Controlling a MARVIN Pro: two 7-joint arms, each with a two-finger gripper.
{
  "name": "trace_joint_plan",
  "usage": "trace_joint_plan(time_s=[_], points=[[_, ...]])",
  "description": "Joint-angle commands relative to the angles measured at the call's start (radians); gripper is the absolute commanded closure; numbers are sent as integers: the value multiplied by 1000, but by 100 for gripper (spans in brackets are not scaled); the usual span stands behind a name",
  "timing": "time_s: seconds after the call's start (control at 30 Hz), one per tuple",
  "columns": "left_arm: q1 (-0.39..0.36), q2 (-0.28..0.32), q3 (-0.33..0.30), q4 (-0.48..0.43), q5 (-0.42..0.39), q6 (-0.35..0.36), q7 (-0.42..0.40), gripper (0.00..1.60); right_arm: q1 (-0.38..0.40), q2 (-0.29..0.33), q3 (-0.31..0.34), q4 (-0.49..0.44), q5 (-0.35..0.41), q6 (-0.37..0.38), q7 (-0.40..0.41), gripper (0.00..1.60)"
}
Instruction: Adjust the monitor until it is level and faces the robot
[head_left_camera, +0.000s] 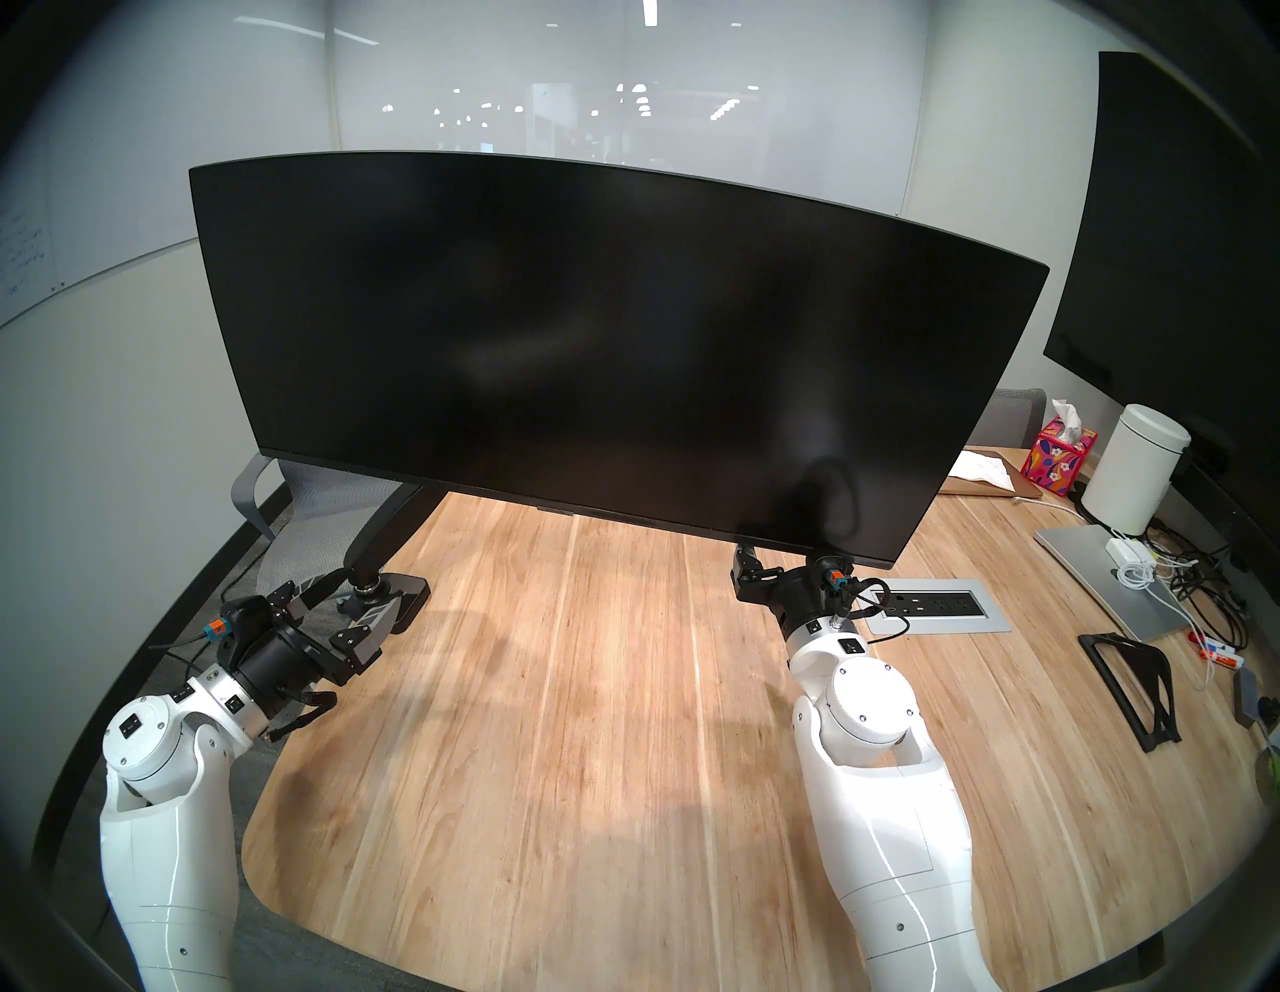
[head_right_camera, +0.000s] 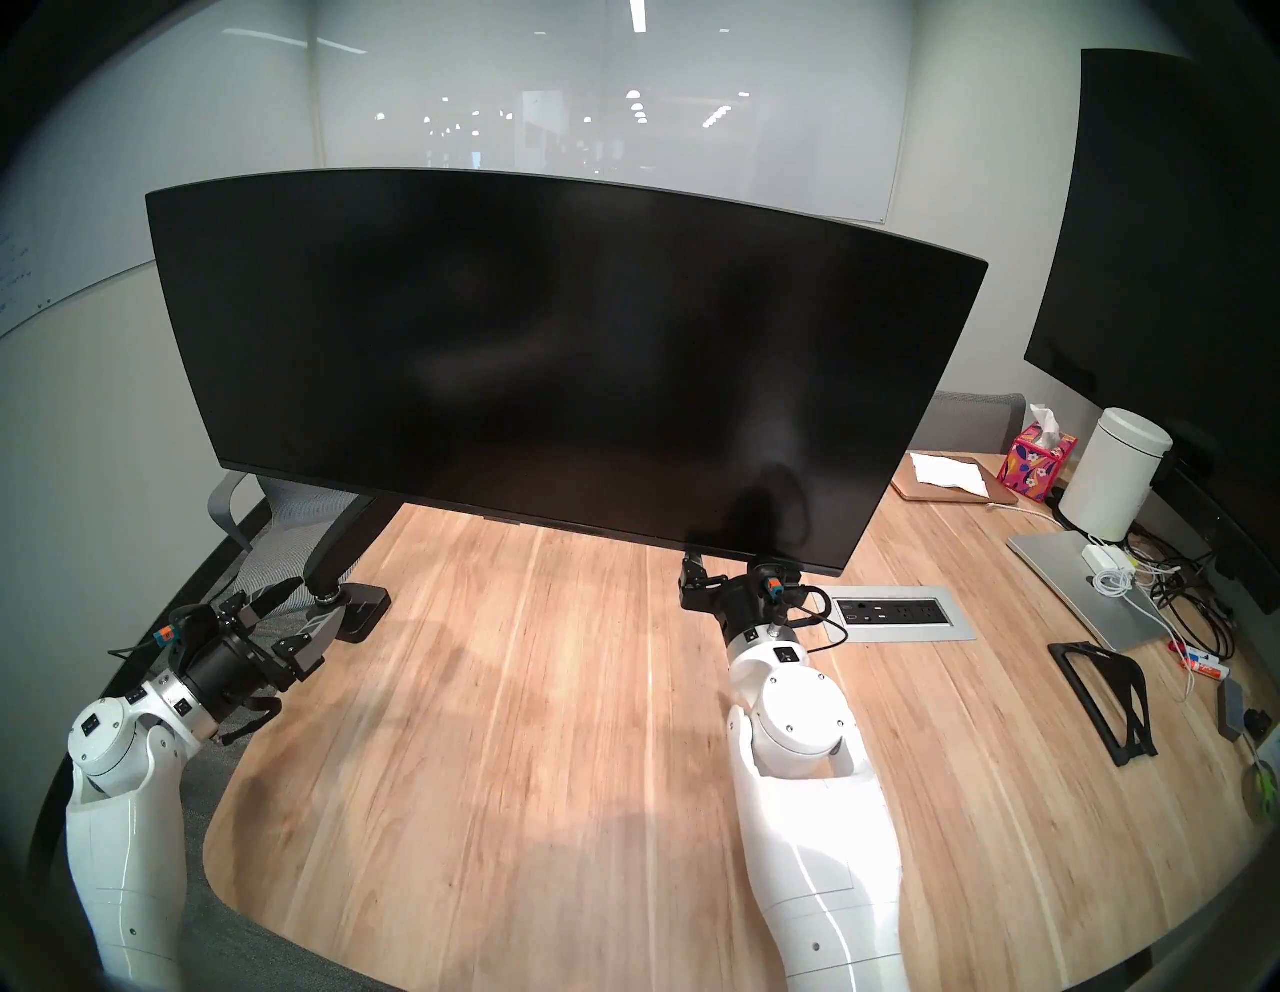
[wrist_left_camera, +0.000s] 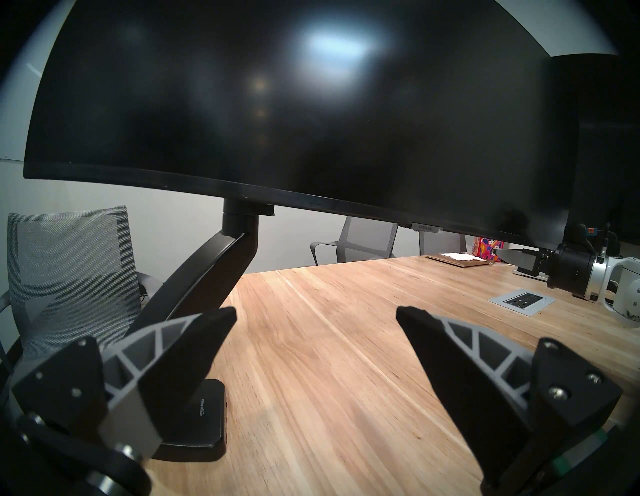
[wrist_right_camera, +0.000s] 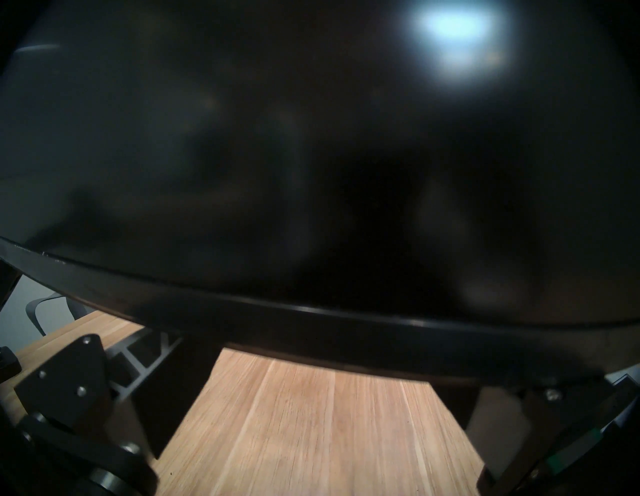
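Note:
The monitor (head_left_camera: 609, 346) is a very wide curved black screen, dark, over the wooden table (head_left_camera: 554, 727). It is not level: its left end sits higher than its right end. Its black arm mount (head_left_camera: 388, 526) runs down to a clamp base (head_left_camera: 395, 596) at the table's left edge. My left gripper (head_left_camera: 343, 609) is open and empty beside that base, below the screen's left part; its view shows both fingers spread (wrist_left_camera: 315, 311). My right gripper (head_left_camera: 783, 558) is open under the monitor's lower right edge (wrist_right_camera: 311, 329), its fingertips hidden beneath the bezel.
A larger black screen (head_left_camera: 1177, 242) hangs on the right wall. At the table's right are a tissue box (head_left_camera: 1056, 450), white canister (head_left_camera: 1136, 478), silver laptop (head_left_camera: 1108, 575), cables, a black stand (head_left_camera: 1129, 679) and a power panel (head_left_camera: 935, 609). A grey chair (head_left_camera: 305, 499) stands behind left.

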Motion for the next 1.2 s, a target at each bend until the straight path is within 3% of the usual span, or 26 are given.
trace_joint_plan(time_s=[0.0, 1.17], points=[[-1, -2, 0, -13, -1, -1, 1, 0, 30, 7, 8, -64, 3, -9, 5, 0], [-2, -1, 0, -11, -1, -2, 0, 0, 75, 15, 23, -115, -2, 29, 22, 0]])
